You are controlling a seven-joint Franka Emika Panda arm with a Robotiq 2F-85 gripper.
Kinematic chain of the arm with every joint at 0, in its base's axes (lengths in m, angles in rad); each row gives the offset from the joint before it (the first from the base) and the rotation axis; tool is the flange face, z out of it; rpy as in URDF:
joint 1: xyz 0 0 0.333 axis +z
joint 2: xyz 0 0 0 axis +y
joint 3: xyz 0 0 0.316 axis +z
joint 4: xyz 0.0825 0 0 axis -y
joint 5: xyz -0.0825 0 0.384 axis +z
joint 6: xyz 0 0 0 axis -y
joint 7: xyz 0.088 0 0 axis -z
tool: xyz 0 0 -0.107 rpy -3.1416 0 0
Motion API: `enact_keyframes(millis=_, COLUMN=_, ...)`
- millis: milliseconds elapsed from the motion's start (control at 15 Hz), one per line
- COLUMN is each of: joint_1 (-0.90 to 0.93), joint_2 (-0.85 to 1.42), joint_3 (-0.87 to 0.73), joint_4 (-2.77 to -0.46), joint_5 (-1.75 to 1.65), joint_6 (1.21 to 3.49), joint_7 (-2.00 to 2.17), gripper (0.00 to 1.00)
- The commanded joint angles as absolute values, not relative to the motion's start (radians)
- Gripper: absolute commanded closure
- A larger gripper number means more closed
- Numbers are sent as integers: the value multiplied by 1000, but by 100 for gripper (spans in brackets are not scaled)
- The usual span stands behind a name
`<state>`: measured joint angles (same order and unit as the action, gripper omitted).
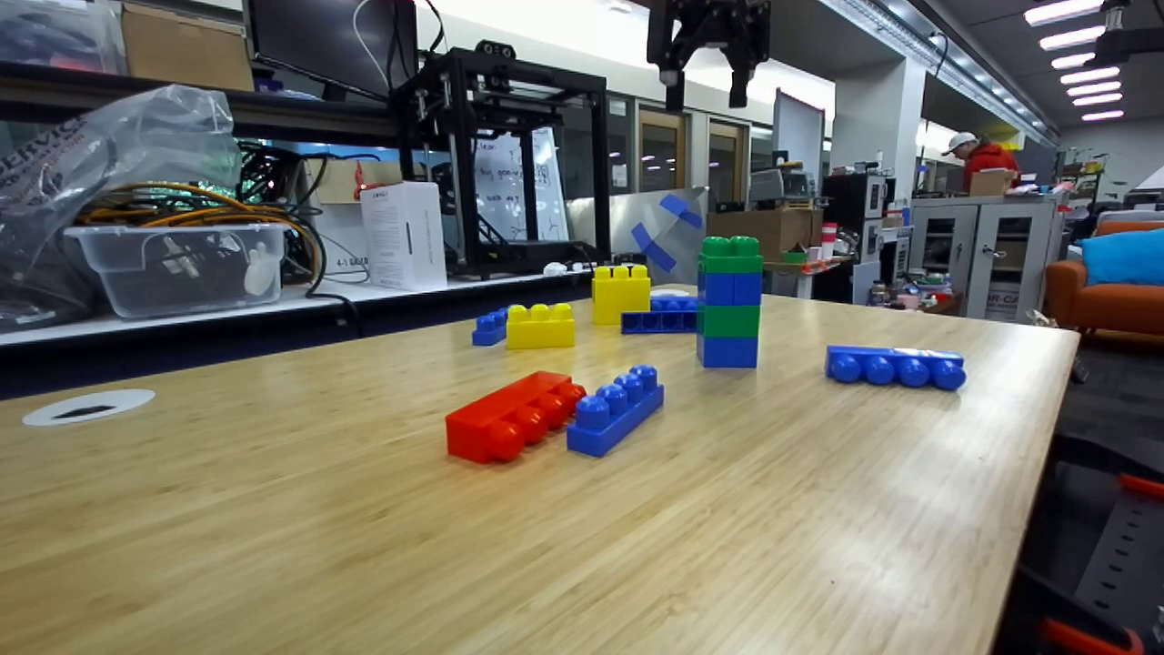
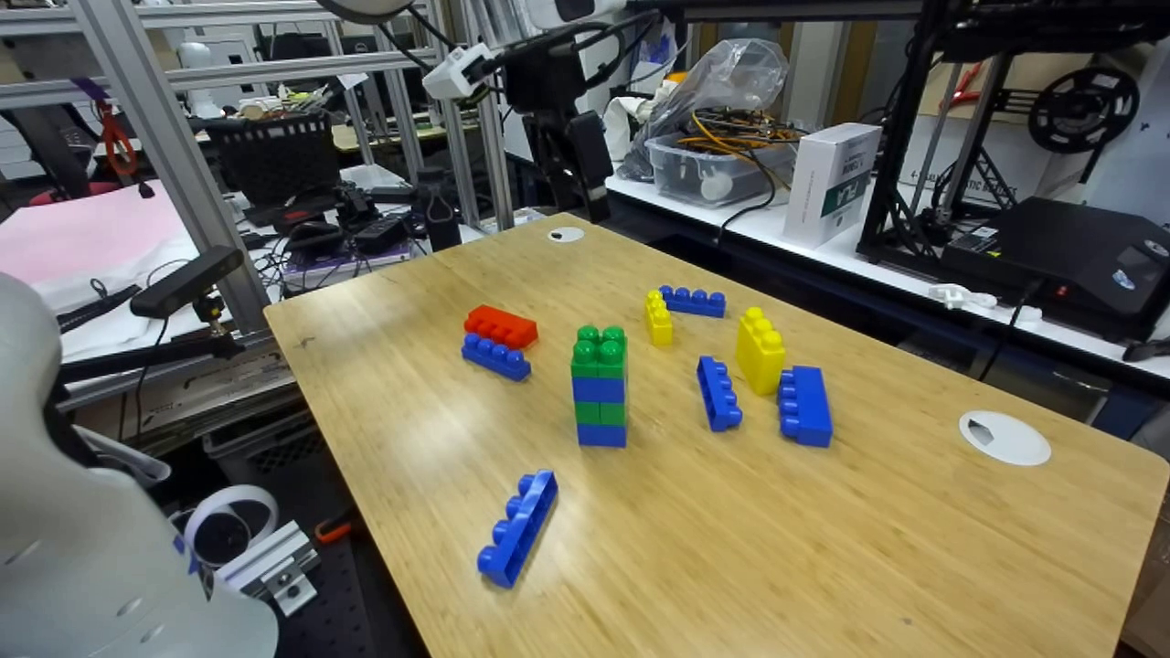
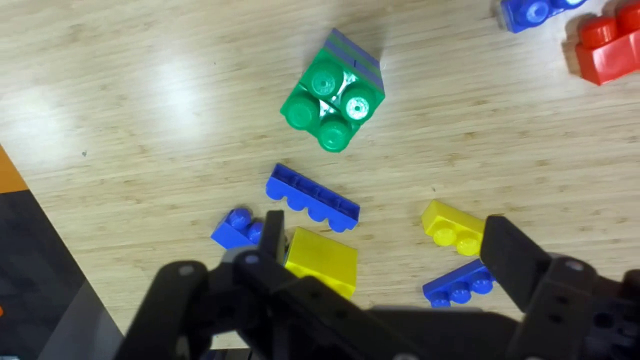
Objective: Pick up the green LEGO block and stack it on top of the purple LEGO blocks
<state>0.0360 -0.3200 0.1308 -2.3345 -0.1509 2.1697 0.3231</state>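
The green LEGO block (image 1: 730, 264) sits upright on top of the tower, with its studs up. It also shows in an exterior view (image 2: 599, 364) and in the wrist view (image 3: 334, 107). Beneath it, the purple LEGO blocks (image 1: 730, 289) alternate with another green layer. The lowest layer looks blue-violet in both exterior views. The tower's layered side (image 3: 369, 74) shows in the wrist view. My gripper (image 1: 707, 91) is high above the table, apart from every brick. In the wrist view my gripper (image 3: 385, 225) has its fingers wide apart with nothing held between them.
A red brick (image 2: 501, 326) lies beside a flat blue brick (image 2: 495, 356). Another long blue brick (image 2: 519, 530) lies near the table's edge. A tall yellow brick (image 2: 760, 352), a small yellow brick (image 2: 658, 322) and several blue bricks stand or lie on the tower's far side.
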Motion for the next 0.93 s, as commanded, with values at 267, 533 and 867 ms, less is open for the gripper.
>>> enact_keyframes(millis=267, joint_1=48, joint_2=-138, joint_3=114, joint_4=-2029, joint_5=-99, joint_6=1874, joint_7=144, gripper=0)
enact_keyframes(millis=533, joint_1=51, joint_2=-18, joint_3=106, joint_4=-1851, joint_5=-55, joint_6=1733, joint_7=80, gripper=0)
enact_keyframes(millis=867, joint_1=52, joint_2=-2, joint_3=103, joint_4=-1834, joint_5=-64, joint_6=1734, joint_7=99, gripper=0)
